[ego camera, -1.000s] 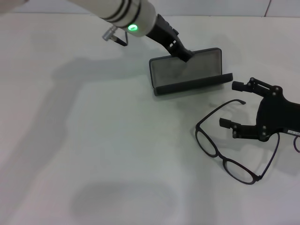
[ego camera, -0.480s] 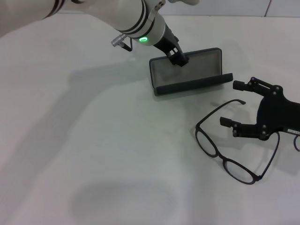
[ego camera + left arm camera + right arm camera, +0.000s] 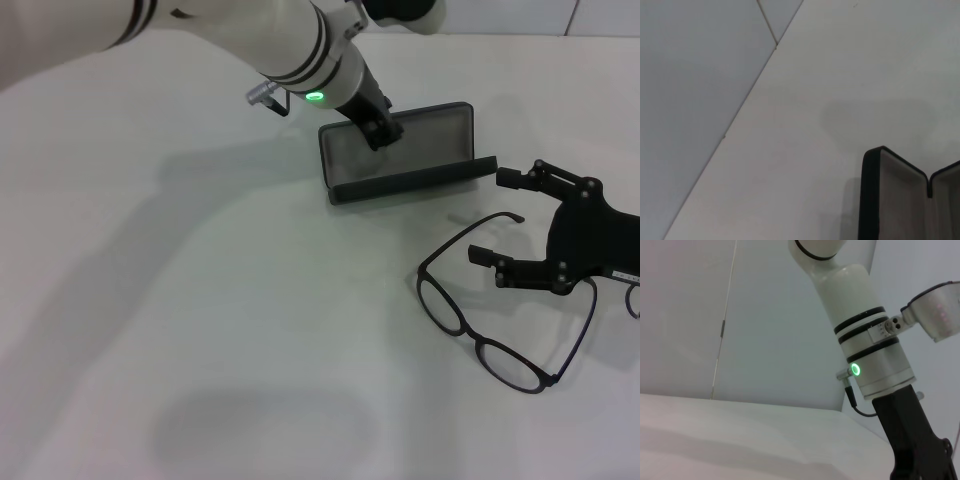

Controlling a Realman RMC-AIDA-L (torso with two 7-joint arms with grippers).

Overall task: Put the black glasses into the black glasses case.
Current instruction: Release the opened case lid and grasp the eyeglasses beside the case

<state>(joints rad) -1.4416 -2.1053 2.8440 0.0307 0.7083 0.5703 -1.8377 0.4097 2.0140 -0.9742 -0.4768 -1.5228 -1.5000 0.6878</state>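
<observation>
The case [image 3: 400,152] is lying open on the white table [image 3: 200,320], toward the far side. Its long axis is running left to right, slightly tilted so the right end sits a bit farther away. The grey-lined half is lying flat at the back, and the other half is standing up in front of it as a dark strip. In the left wrist view, one corner of the case [image 3: 900,200] is showing, grey lining inside and black rim, with the hinge notch visible.

The left gripper [image 3: 380,127] is reaching down from the upper left over the back edge of the flat-lying half, near its left end. Can't tell how far its fingers are apart, since the black tip is merging with the case. A green light [image 3: 314,97] is glowing on the left arm's wrist; the same light [image 3: 855,369] is showing in the right wrist view.

The glasses [image 3: 480,320] are lying on the table near the case, in front of it and to the right, not touching it. The frame front is running diagonally from upper left to lower right, lenses facing the near-left, temples unfolded and pointing back toward the right.

The right gripper [image 3: 503,225] is hovering over the glasses' temples, fingers spread wide, holding nothing.
</observation>
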